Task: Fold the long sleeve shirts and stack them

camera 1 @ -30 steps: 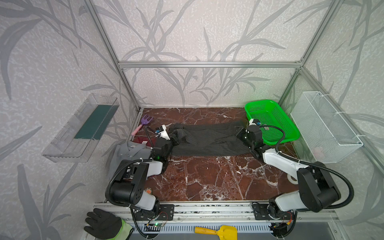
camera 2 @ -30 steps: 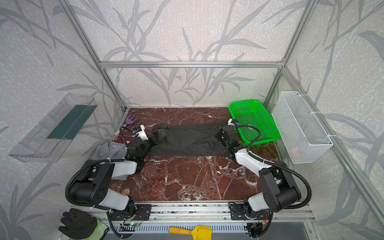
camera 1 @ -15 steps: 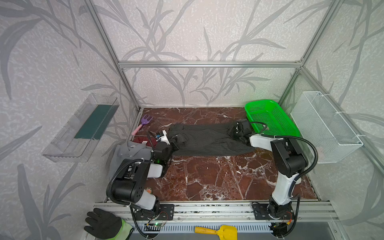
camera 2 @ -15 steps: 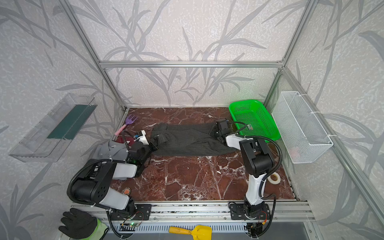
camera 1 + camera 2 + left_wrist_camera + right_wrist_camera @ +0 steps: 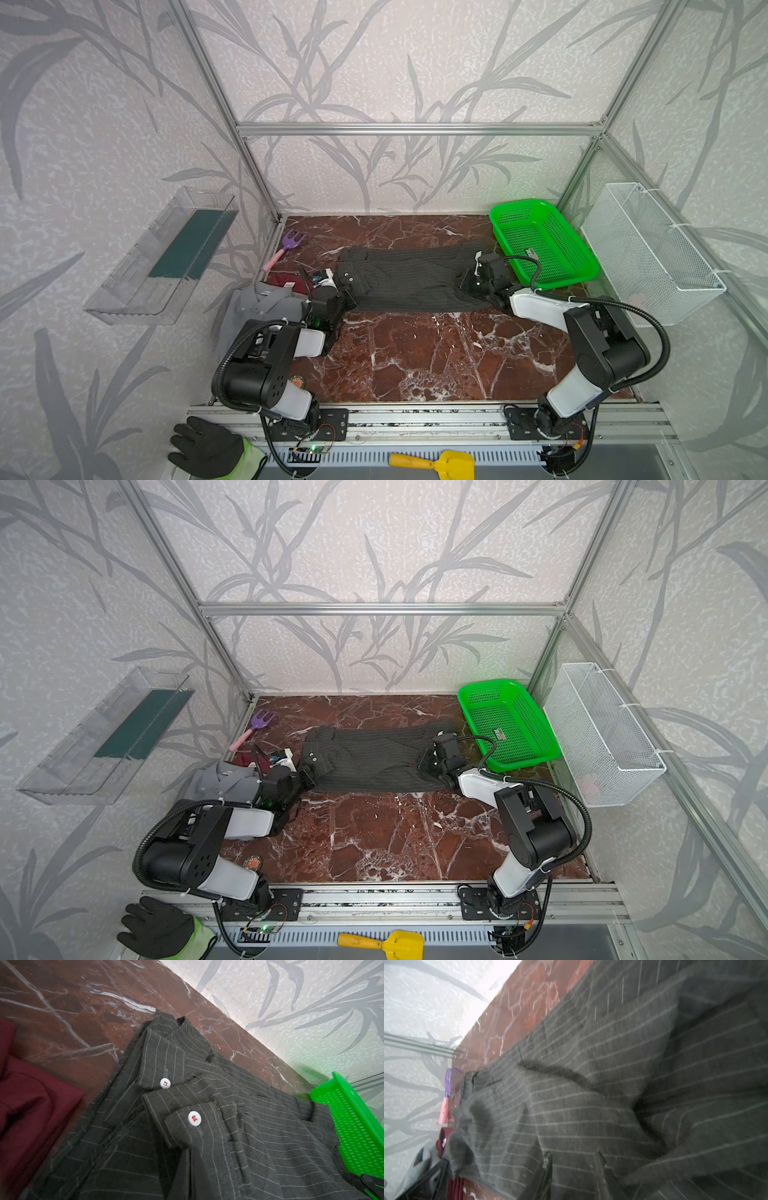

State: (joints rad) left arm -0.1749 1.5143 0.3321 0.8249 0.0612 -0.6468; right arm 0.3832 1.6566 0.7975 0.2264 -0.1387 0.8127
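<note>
A dark charcoal pinstriped shirt (image 5: 411,278) (image 5: 374,758) lies folded into a long band across the marble floor. My left gripper (image 5: 347,291) (image 5: 190,1167) is shut on a fold at its left end, below two cuffs with white buttons (image 5: 194,1118). At the shirt's right end my right gripper (image 5: 469,286) (image 5: 574,1159) stands open. Its fingertips (image 5: 547,1164) press on the striped cloth, which lies between them. A grey collared shirt (image 5: 257,303) and a dark red shirt (image 5: 284,279) (image 5: 31,1105) lie crumpled at the left, by my left arm.
A green basket (image 5: 544,245) stands at the back right, close to my right wrist, and a white wire basket (image 5: 648,249) hangs on the right wall. A purple toy fork (image 5: 291,241) lies at the back left. A clear bin (image 5: 166,257) hangs on the left wall.
My right gripper has moved left along the shirt's right end, then toward the front, and its jaws have narrowed. The right arm's elbow has swung out again. My left gripper has kept its hold.
</note>
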